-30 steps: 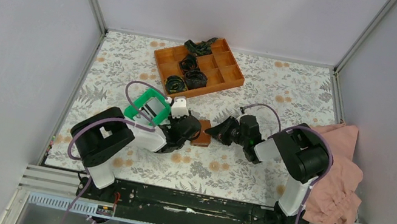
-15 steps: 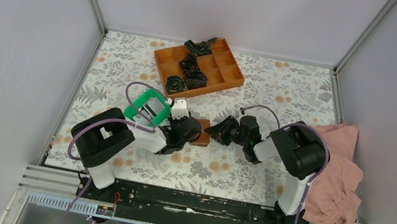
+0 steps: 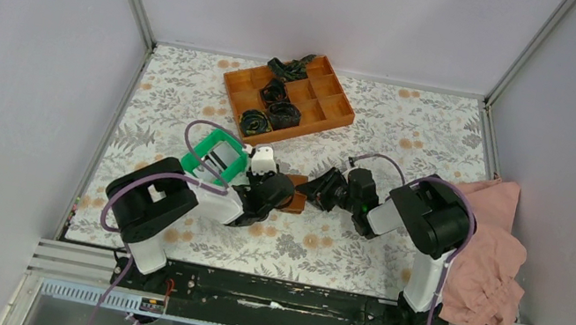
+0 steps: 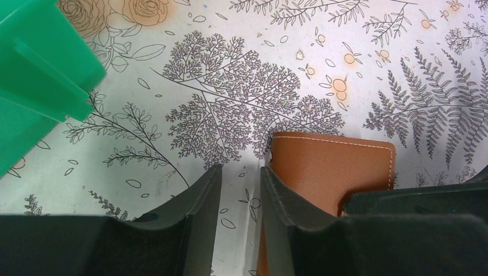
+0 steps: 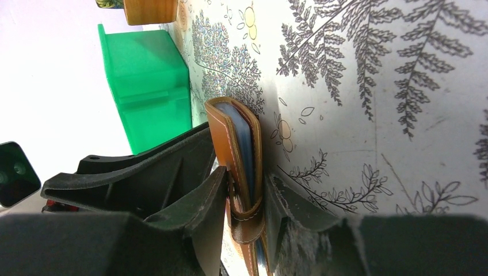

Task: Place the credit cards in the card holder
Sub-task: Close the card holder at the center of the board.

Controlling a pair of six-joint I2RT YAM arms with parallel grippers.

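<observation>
Top view and two wrist views, before any card is loaded. The card holder (image 5: 218, 135) lies folded near the middle of the desk (image 3: 413, 140), between the two arms. The pale blue edge of the holder's clear plastic sleeves shows inside the fold, and the cards are still in the green tray.

The right gripper (image 5: 246, 178) reaches in from 3 o'clock. Its fingers flank the holder across its thickness, close to both leather faces and to the snap tab. This placement suits pressing the fold shut, but whether they are clamping or have let go cannot be told.

The left gripper (image 4: 240, 172) comes from 9 o'clock. Its fingers are released, with bare desk between them. One finger rests against the holder's edge, probably as a stop so the holder does not slide.

A green tray (image 4: 34, 86) sits at 10 o'clock of the holder, and an orange tray (image 3: 327, 98) with black coils at 12 o'clock. A pink cloth (image 3: 492, 252) lies at 3 o'clock, well apart.
</observation>
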